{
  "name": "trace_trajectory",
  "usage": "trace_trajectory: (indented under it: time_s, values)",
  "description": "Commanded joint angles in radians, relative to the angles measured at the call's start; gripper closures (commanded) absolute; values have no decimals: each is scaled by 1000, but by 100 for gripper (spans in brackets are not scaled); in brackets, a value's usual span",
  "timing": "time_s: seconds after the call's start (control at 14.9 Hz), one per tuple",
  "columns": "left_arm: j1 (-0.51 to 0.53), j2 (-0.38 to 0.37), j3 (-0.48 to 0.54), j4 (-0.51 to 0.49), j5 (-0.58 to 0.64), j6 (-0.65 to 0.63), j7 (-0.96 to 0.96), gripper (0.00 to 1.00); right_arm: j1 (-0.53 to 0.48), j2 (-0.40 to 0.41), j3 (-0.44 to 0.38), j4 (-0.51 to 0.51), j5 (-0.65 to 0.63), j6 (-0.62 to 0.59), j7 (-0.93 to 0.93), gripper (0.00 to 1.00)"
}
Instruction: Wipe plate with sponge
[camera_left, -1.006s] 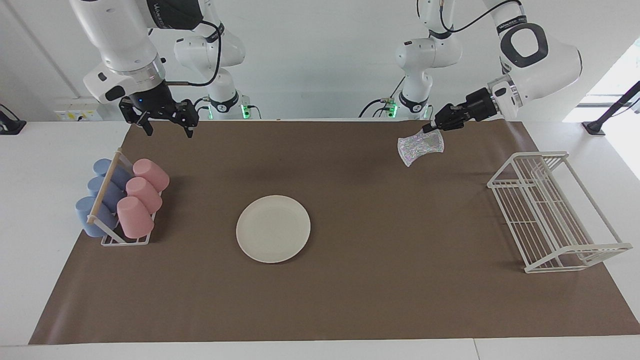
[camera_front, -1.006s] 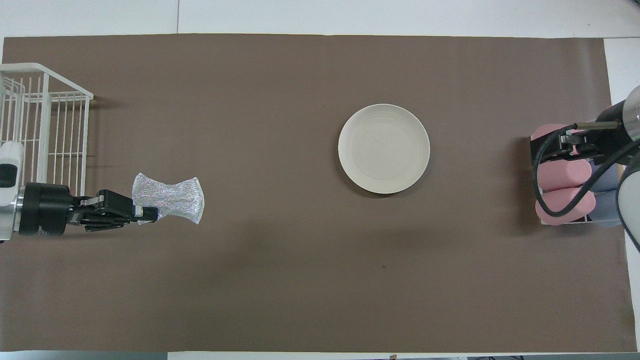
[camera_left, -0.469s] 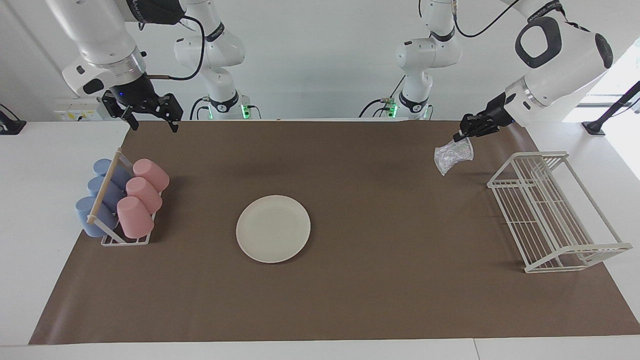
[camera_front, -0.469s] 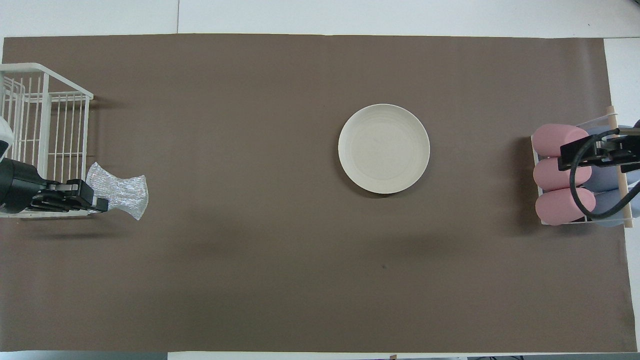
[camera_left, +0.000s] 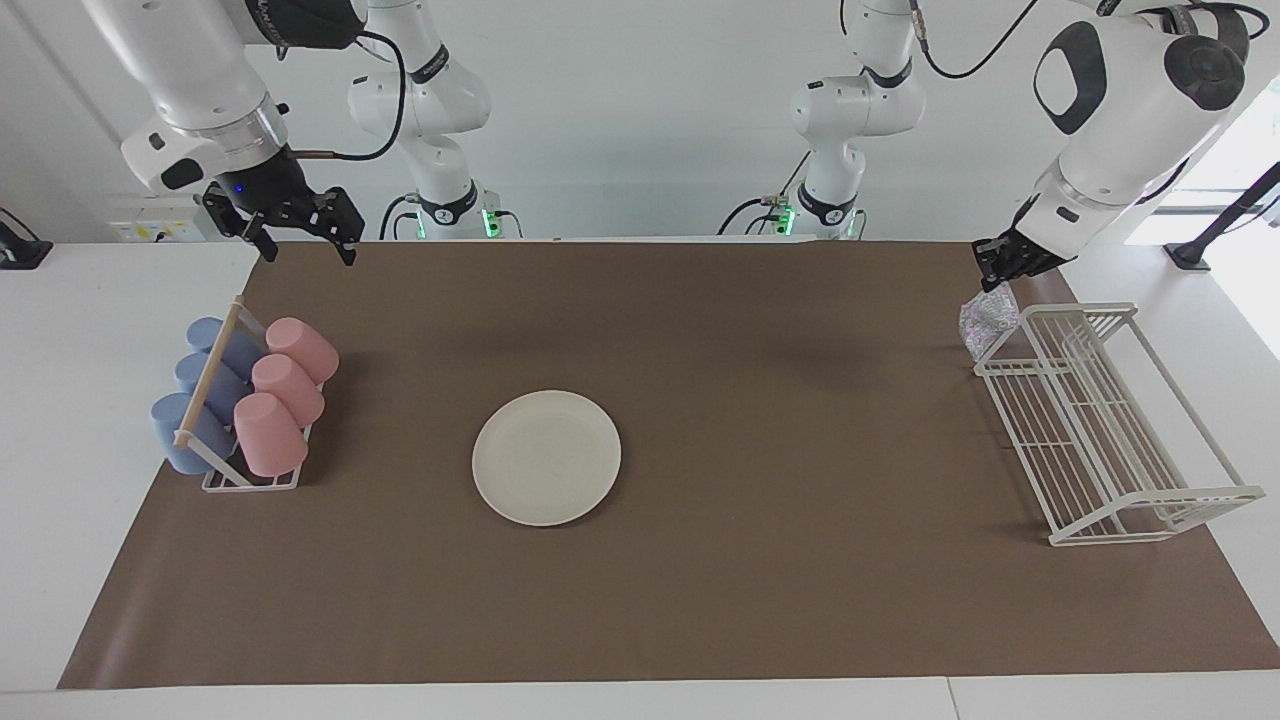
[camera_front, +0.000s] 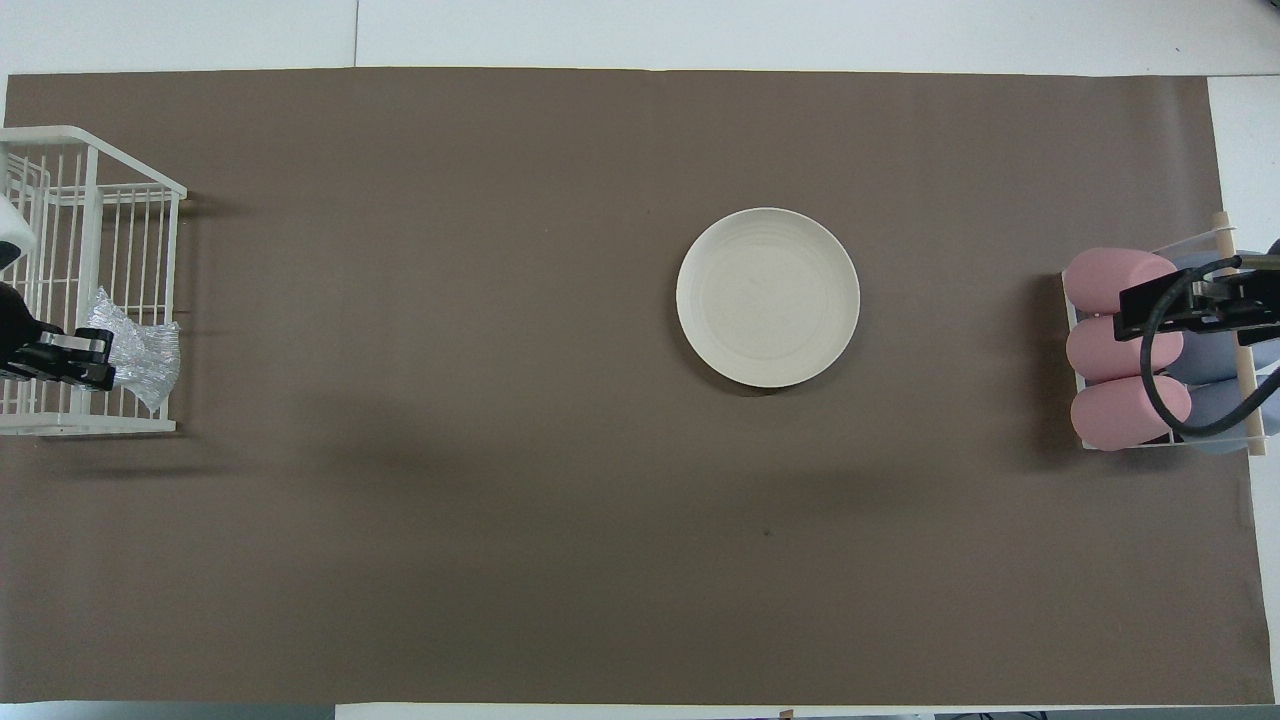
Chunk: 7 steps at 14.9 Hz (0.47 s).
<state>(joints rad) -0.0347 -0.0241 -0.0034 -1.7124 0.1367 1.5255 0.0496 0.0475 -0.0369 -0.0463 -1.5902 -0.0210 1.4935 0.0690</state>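
The cream-white plate (camera_left: 546, 457) lies flat on the brown mat near the middle of the table; it also shows in the overhead view (camera_front: 767, 297). My left gripper (camera_left: 998, 282) is shut on the silvery mesh sponge (camera_left: 985, 316), which hangs below it in the air. It holds the sponge over the wire rack's edge, well away from the plate. In the overhead view the left gripper (camera_front: 100, 360) and the sponge (camera_front: 140, 350) sit over the rack's corner. My right gripper (camera_left: 307, 250) is open and empty, raised above the cup rack's end of the table (camera_front: 1150, 310).
A white wire dish rack (camera_left: 1100, 420) stands at the left arm's end of the table (camera_front: 90, 280). A small rack with pink and blue cups (camera_left: 245, 400) stands at the right arm's end (camera_front: 1120, 350). A brown mat (camera_left: 700, 600) covers the table.
My left gripper has carried the sponge toward the wire rack. My right gripper pulled back toward its end of the table, then stayed still.
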Motion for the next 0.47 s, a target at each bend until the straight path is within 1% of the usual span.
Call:
trace_trajectory:
  time_s: [0.0,0.13,0.27,0.4]
  values:
    - [-85,41,6,77,212,-47,-89,100,-8,-12,8,-14,16,14,-35,0]
    - [-112,41,6,77,349,-48,-158,100,-9,-12,8,-14,16,17,-37,0]
    - [-120,36,6,66,452,-35,-166,100,-15,-12,6,-16,16,16,-37,0]
    - [-120,32,6,28,561,-13,-192,100,-12,-12,6,-14,16,17,-35,0]
